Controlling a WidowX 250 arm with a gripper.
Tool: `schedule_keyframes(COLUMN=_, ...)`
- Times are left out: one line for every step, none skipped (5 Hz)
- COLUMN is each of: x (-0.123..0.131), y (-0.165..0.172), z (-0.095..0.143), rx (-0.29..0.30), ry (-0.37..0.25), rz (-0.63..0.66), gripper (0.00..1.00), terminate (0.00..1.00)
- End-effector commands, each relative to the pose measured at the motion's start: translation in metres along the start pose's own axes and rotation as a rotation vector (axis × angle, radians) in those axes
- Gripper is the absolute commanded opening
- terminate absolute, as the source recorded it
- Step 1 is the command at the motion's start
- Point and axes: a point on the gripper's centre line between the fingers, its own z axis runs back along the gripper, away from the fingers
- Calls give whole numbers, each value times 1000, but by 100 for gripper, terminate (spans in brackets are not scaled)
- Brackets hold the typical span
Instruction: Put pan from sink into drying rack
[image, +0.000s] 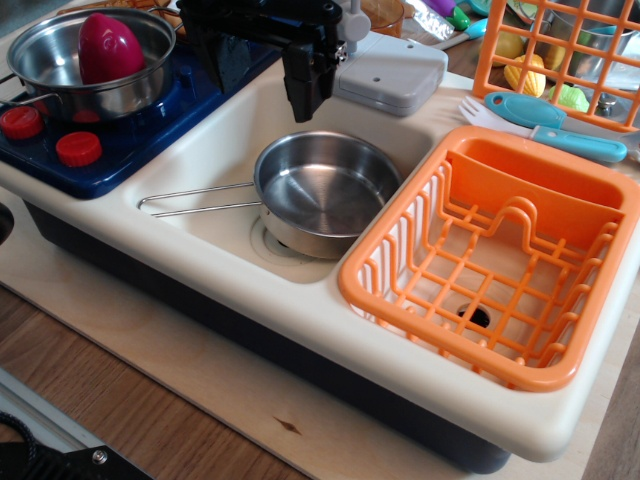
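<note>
The pan (325, 190), a shallow shiny steel round, lies upright in the left basin of the cream-white sink (205, 160). Its thin wire loop handle (190, 198) points left. The drying rack (362, 283), a bright orange basket with a grid bottom and a solid compartment at its back, sits empty in the right basin, right beside the pan. My black gripper (301, 98) hangs above the sink's back edge, just above and behind the pan, not touching it. Its fingers are well apart, with an open gap between them.
A deeper steel pot (60, 62) holding a red object (108, 46) stands on the blue stove (135, 135) with red knobs at the left. A grey faucet base (392, 72) sits behind the sink. A teal utensil (560, 130) and an upright orange grid crate (500, 40) stand at the back right.
</note>
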Motion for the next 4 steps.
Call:
schedule_keyframes(x=0, y=0, z=0, rx=0, ry=0, rz=0, gripper=100, terminate=0)
schedule_keyframes(x=8, y=4, z=-15, rx=-19, ry=-32, rz=-37, gripper=100, terminate=0)
schedule_keyframes(x=12, y=6, z=-31, rx=-52, ry=-47, rz=-46, gripper=100, terminate=0)
schedule_keyframes(x=16, y=6, z=-45, rx=-80, ry=-52, rz=-36, gripper=100, terminate=0)
